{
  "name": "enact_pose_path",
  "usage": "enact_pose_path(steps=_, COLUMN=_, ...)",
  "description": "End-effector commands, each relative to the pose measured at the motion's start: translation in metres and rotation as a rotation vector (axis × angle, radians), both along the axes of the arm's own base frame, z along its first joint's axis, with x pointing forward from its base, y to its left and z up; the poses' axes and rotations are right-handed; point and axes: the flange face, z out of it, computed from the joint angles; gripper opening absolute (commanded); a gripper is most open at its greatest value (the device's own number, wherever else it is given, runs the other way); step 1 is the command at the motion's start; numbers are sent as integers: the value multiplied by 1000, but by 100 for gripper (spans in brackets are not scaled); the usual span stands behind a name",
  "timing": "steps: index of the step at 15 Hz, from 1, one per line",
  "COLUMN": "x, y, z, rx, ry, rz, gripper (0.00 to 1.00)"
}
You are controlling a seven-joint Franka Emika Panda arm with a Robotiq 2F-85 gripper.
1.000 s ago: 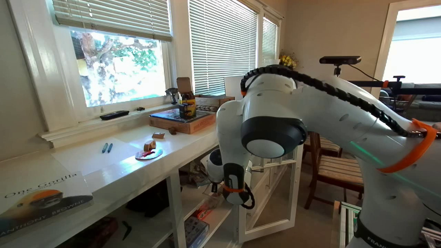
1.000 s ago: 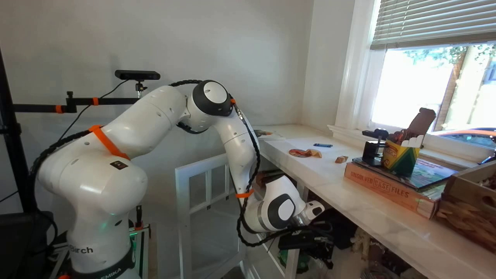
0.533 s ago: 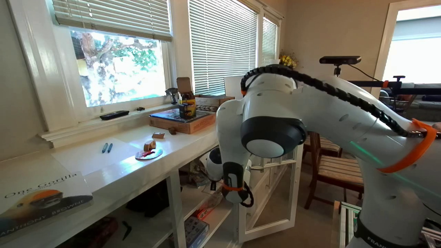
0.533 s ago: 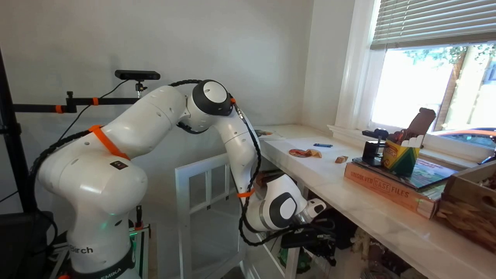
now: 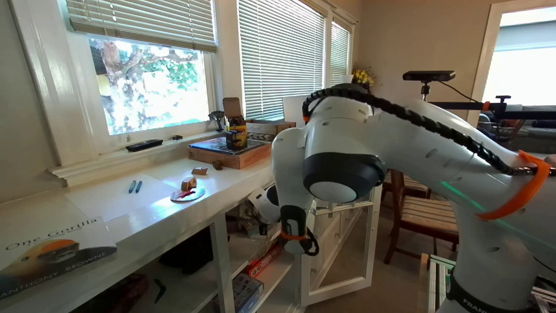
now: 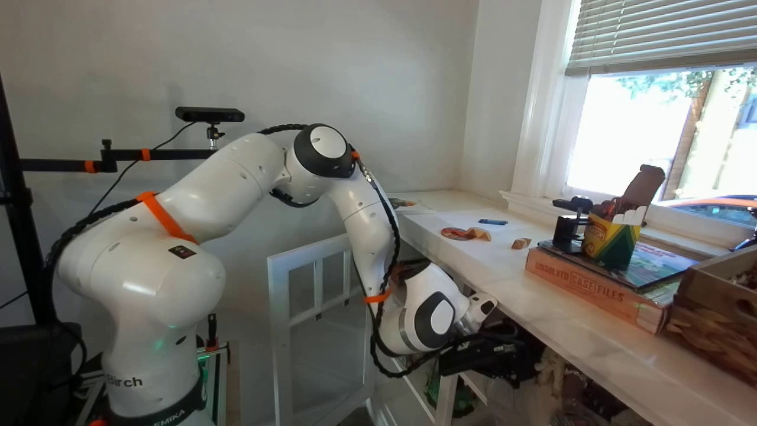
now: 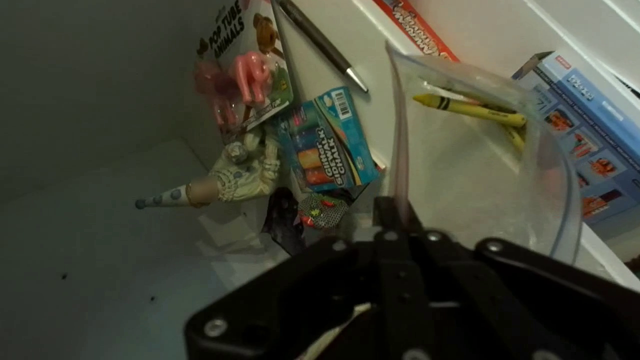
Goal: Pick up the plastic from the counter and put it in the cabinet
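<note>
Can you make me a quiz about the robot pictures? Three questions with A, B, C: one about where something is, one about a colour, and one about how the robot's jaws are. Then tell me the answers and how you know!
1. Where does the One Gorilla book lie?
A) on a chair
B) on the counter
C) on the windowsill

2. In the wrist view, what colour is the crayon with black bands?
A) yellow
B) blue
C) red

3. How are the robot's jaws?
A) wide open
B) shut on nothing
C) shut on the plastic bag

Answers:
1. B, because an exterior view shows the book flat on the white counter.
2. A, because its tip and body look yellow.
3. C, because in the wrist view the jaws meet at the plastic bag's edge.
</note>
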Motion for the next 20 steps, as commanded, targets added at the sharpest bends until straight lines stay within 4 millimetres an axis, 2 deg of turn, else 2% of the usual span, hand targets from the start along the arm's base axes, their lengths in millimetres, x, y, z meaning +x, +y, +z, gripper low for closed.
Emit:
enact_pose_path(steps=1, x=2, y=2, z=3, rx=-48, ry=-55, rz=75, gripper=0)
enact_pose_path(steps=8, x=-1, y=7, z=-1, rx=-107, ry=-87, rz=214, gripper=0)
enact_pose_path(steps=15, x=-9, y=13, z=-34, rx=-109, ry=-63, rz=284, gripper=0)
enact_pose_path(steps=20, x=-7, y=5, z=-51, rx=-104, ry=-63, rz=269, gripper=0)
